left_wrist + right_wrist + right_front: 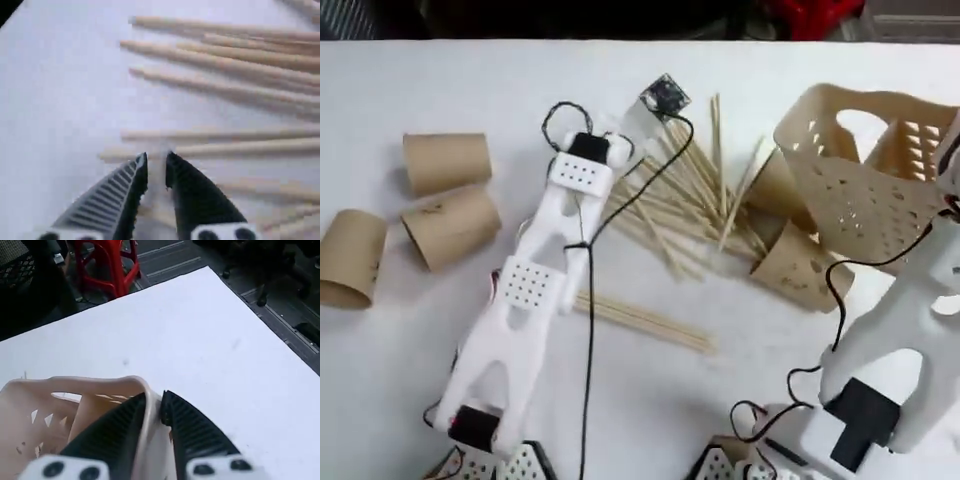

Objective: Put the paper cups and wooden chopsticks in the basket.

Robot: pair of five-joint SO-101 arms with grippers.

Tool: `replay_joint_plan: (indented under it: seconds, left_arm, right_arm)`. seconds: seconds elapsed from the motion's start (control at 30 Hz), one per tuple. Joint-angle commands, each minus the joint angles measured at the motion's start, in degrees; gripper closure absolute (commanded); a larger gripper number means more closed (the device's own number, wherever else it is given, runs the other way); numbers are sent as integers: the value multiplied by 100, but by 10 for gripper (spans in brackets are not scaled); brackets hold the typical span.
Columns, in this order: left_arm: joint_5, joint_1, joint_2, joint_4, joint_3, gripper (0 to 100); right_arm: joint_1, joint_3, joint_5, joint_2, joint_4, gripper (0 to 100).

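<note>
Left gripper: jaws drawn almost together, low over the table. One of the wooden chopsticks appears to be nipped between them, though the gap is narrow and the view is poor there. The grip is taken at the near edge of the scattered pile, close to the stick ends.

Right gripper: clenched on the rim of the basket, one jaw inside the wall and one outside.

Step in hand, as judged: one stick to be lifted off the pile and carried to the basket.
- A hold this near the end is likely to let the stick swing, so a slow, level lift is advised.
- Neighbouring sticks should be cleared before any sideways travel, or they may be dragged.
- The basket is best held steady with its mouth toward the pile.

In the high view the pile lies between the two arms, with the basket well apart from the left gripper, on the far side of the pile. A loose bundle lies apart from the pile, beside the left arm. Of the paper cups, three lie on their sides at the opposite end of the table and two lie just beside the basket wall. None is seen inside.
</note>
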Motion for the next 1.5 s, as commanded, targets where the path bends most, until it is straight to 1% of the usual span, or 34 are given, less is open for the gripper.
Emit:
replay_joint_plan:
  seconds: [0.0,0.1,0.17,0.23,0.3,0.43,0.53,0.67,0.83,0.93,1.03,1.2,1.37,1.47]
  left_arm:
    - [-747,-75,-110,1213,-70,909]
    - [-1257,-75,-119,2145,-79,912]
    - [-1433,-92,-127,2734,-88,913]
    - [-1468,-136,-127,3262,-193,913]
    - [-1451,-233,-119,3613,-457,914]
    - [-1266,-514,-242,3613,-853,914]
    - [-1248,-646,-637,3622,-193,914]
    - [-1292,-549,-1622,3613,1846,914]
    - [-1521,-207,-3002,3604,4527,915]
    - [-1530,-154,-3741,3569,5565,953]
    - [-1503,-286,-4365,3569,5952,974]
    - [-1486,-673,-5279,3587,6048,973]
    - [-1486,-1059,-6114,3578,6040,973]
    - [-1319,-1209,-6545,3569,6031,973]
  right_arm:
    - [-31,-53,35,-259,-4,981]
    - [-31,-53,26,-242,-4,981]
    - [-31,-53,26,-224,-4,981]
    - [-40,-53,18,-215,-4,981]
    - [-66,-53,18,-215,-4,981]
    - [-75,-53,18,-242,40,981]
    - [-75,-53,53,-259,119,981]
    - [-75,-53,44,-242,127,981]
    - [-75,-62,18,-268,163,981]
    - [-136,-105,-97,-268,171,981]
    - [-444,-114,-229,-277,145,981]
    - [-963,-387,-273,-268,251,981]
    - [-1341,-1424,-615,-242,629,981]
    - [-1789,-1952,-677,-215,884,981]
